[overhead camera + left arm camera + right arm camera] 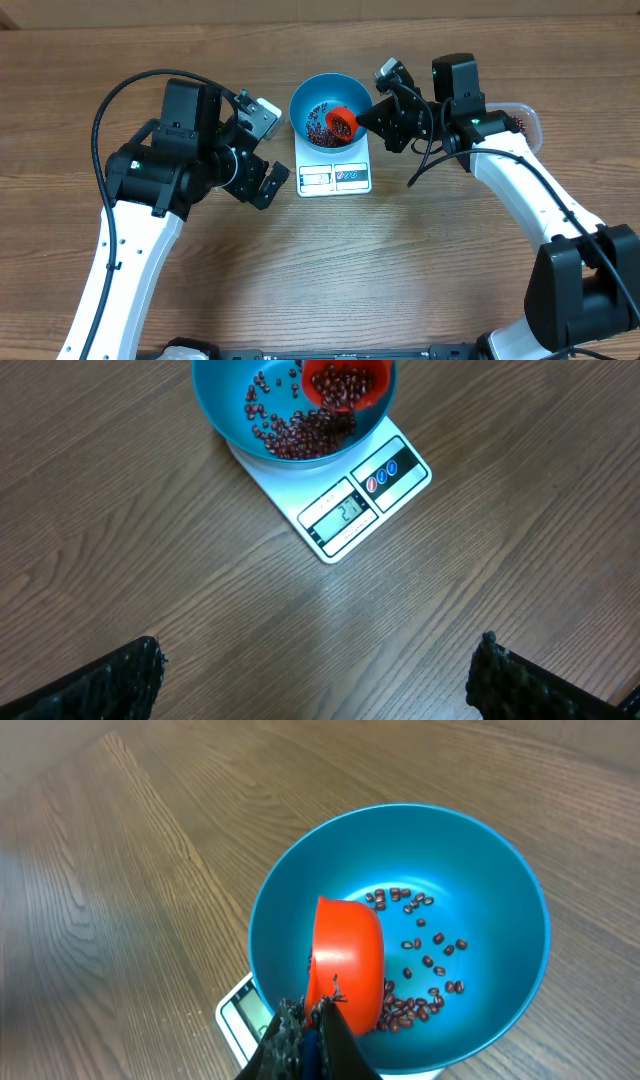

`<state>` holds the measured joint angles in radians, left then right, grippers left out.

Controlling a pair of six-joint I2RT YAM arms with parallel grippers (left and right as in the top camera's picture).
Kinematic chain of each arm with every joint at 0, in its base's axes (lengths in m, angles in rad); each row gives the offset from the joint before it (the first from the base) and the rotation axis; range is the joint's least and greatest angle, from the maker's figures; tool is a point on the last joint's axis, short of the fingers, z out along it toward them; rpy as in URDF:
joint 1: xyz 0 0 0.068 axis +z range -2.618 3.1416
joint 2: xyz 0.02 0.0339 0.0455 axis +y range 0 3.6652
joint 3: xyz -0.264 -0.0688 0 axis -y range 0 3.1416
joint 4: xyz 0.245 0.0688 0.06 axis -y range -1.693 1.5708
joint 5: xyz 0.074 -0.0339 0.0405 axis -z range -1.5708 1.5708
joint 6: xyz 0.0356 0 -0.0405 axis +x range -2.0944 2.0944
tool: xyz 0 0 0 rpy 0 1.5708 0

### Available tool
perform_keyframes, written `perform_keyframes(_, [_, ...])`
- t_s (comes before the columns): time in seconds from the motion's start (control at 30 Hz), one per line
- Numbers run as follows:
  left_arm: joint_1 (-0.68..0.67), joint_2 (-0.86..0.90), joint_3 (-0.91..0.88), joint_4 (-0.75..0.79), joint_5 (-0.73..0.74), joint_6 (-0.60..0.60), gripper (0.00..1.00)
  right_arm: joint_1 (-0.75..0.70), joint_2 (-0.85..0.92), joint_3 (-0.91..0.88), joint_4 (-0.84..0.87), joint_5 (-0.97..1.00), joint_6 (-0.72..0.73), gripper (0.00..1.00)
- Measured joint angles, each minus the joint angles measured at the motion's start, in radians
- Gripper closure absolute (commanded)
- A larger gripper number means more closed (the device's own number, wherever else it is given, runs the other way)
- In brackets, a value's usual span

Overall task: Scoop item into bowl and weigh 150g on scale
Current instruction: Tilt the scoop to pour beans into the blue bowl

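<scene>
Right jaws pinching orange-red plastic scoop (342, 122), tilted inside round bright blue bowl (303, 100) on flat white scale (335, 178). Small red-brown beans (300, 440) lying in bowl and scoop. Left jaws spread, over wooden desk (400, 260).

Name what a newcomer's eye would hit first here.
The bright blue bowl sits on the white scale mid-table, dark beans scattered inside. An orange scoop, held by the right gripper, jaws shut, tilts over it holding more beans. The left gripper hangs open beside the scale.
</scene>
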<state>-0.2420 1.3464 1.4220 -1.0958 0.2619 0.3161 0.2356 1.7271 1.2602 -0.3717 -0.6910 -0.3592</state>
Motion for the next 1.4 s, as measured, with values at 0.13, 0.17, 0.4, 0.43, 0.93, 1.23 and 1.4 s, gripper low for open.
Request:
perform_keyframes(0.13, [0.0,0.0,0.0,0.0,0.0,0.0,0.0,0.0,0.0,0.0,0.044,0.0,-0.005,0.96])
perform_keyframes(0.17, [0.0,0.0,0.0,0.0,0.0,0.0,0.0,0.0,0.0,0.0,0.052,0.0,-0.008,0.96])
perform_keyframes(0.4, [0.0,0.0,0.0,0.0,0.0,0.0,0.0,0.0,0.0,0.0,0.065,0.0,-0.108,0.96])
perform_keyframes(0.43, [0.0,0.0,0.0,0.0,0.0,0.0,0.0,0.0,0.0,0.0,0.065,0.0,-0.124,0.96])
perform_keyframes(0.93, [0.0,0.0,0.0,0.0,0.0,0.0,0.0,0.0,0.0,0.0,0.088,0.0,-0.311,0.96])
perform_keyframes(1.23, [0.0,0.0,0.0,0.0,0.0,0.0,0.0,0.0,0.0,0.0,0.144,0.0,-0.363,0.96])
perform_keyframes(1.4, [0.0,0.0,0.0,0.0,0.0,0.0,0.0,0.0,0.0,0.0,0.19,0.0,-0.407,0.97])
